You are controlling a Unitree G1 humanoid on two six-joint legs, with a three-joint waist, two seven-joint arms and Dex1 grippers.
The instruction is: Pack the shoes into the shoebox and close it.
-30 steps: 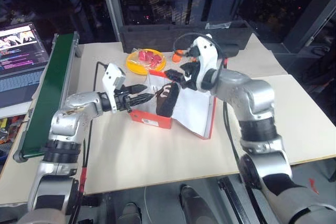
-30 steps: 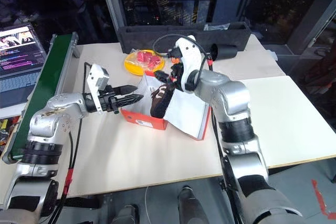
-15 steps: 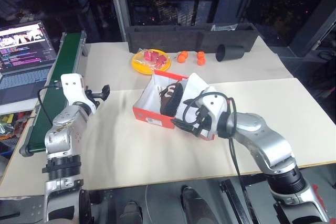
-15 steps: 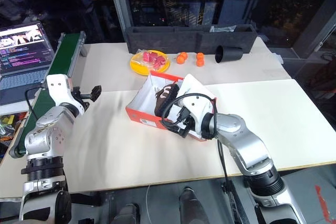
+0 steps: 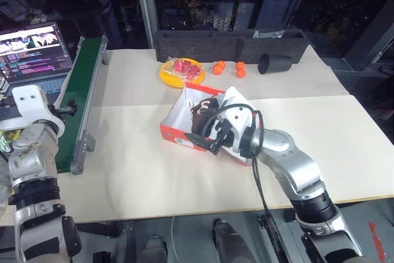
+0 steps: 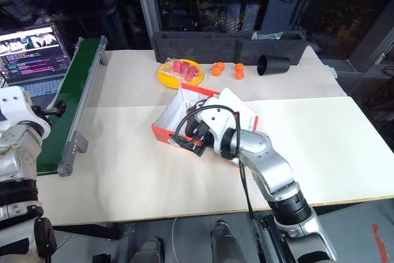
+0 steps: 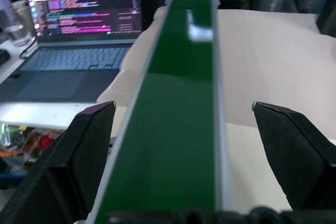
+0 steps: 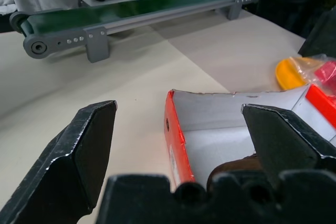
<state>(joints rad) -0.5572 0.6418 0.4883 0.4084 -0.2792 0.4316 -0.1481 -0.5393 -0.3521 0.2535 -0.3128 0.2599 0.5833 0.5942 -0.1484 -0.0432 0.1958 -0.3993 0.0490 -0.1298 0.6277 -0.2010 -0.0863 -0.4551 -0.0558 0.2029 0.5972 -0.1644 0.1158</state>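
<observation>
While my right gripper (image 8: 178, 145) hangs with fingers spread wide over the near end of the open shoebox (image 5: 178, 132) holding a shoe (image 5: 198, 115), my left gripper (image 7: 184, 150) gapes empty above the green conveyor (image 7: 184, 108)

Both arms reach forward, left gripper (image 7: 181, 129) and right gripper (image 8: 178, 129) spread wide.

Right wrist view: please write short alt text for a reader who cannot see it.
Two black fingers stand wide apart over the near end of the open red-orange shoebox, with a dark brown shoe lying inside it. Behind, on the beige table, runs a green conveyor.
</observation>
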